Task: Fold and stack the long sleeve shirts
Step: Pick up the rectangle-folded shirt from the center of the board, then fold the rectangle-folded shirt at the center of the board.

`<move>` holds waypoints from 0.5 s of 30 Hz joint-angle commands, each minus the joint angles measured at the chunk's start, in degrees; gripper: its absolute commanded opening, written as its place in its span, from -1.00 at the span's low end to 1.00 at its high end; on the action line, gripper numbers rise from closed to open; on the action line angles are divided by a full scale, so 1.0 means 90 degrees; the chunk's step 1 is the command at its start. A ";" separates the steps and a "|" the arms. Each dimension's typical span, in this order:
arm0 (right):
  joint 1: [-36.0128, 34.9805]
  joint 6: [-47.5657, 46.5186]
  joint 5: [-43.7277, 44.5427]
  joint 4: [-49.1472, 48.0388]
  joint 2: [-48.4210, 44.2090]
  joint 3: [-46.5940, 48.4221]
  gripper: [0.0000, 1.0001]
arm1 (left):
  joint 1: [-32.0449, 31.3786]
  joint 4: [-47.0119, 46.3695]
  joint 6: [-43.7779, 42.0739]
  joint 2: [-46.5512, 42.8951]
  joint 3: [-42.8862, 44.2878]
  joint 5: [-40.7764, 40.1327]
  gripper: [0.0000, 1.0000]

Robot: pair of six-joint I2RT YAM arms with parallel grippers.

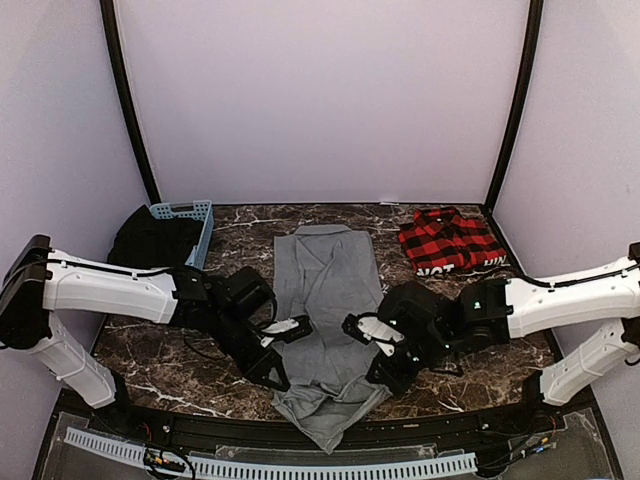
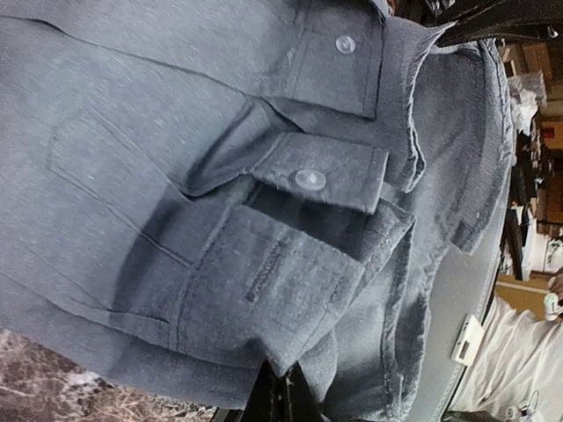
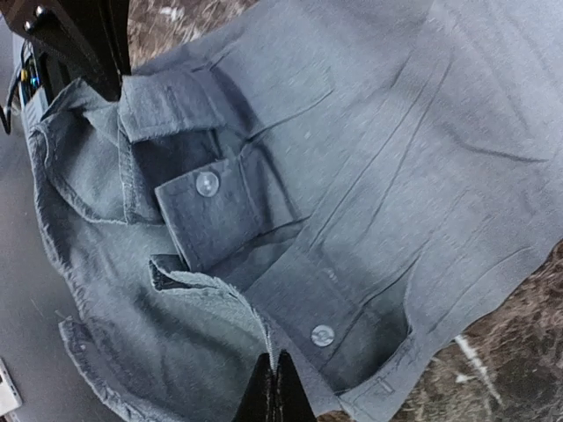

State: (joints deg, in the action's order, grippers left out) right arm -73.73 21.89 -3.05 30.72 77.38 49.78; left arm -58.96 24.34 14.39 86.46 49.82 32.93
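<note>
A plain grey long sleeve shirt [image 1: 325, 290] lies lengthwise in the middle of the marble table, its near end bunched at the front edge. My left gripper [image 1: 279, 379] is at that end's left side and my right gripper [image 1: 384, 377] at its right side. In the left wrist view the left gripper [image 2: 283, 374] is shut on a corner of grey cloth by a buttoned cuff [image 2: 321, 171]. The right gripper [image 3: 274, 362] is shut on a frayed hem of the grey shirt [image 3: 422, 158]. The red-and-black plaid shirt [image 1: 450, 240] sits folded at the back right.
A light blue basket [image 1: 190, 212] stands at the back left with a black cloth [image 1: 148, 240] beside it. A black rail and a white slotted strip [image 1: 270, 462] run along the near edge below the table.
</note>
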 commanded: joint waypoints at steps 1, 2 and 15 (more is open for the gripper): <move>0.0961 -0.0611 -0.0573 0.0175 -0.0041 0.0462 -1.00 | 0.0715 0.0066 -0.0125 -0.0050 0.0324 0.0782 -1.00; 0.1199 -0.0717 -0.0663 0.0216 0.0020 0.0546 -1.00 | 0.0932 0.0056 -0.0130 0.0044 0.0438 0.0886 -1.00; 0.3553 -0.1473 -0.1510 -0.0217 0.2046 0.2065 -1.00 | 0.3124 -0.0815 0.0597 0.1178 0.0895 0.1840 -1.00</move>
State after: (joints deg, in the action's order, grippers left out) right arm -44.27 11.38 -13.78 31.88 91.02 63.16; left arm -34.50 20.45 17.30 94.37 55.44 46.87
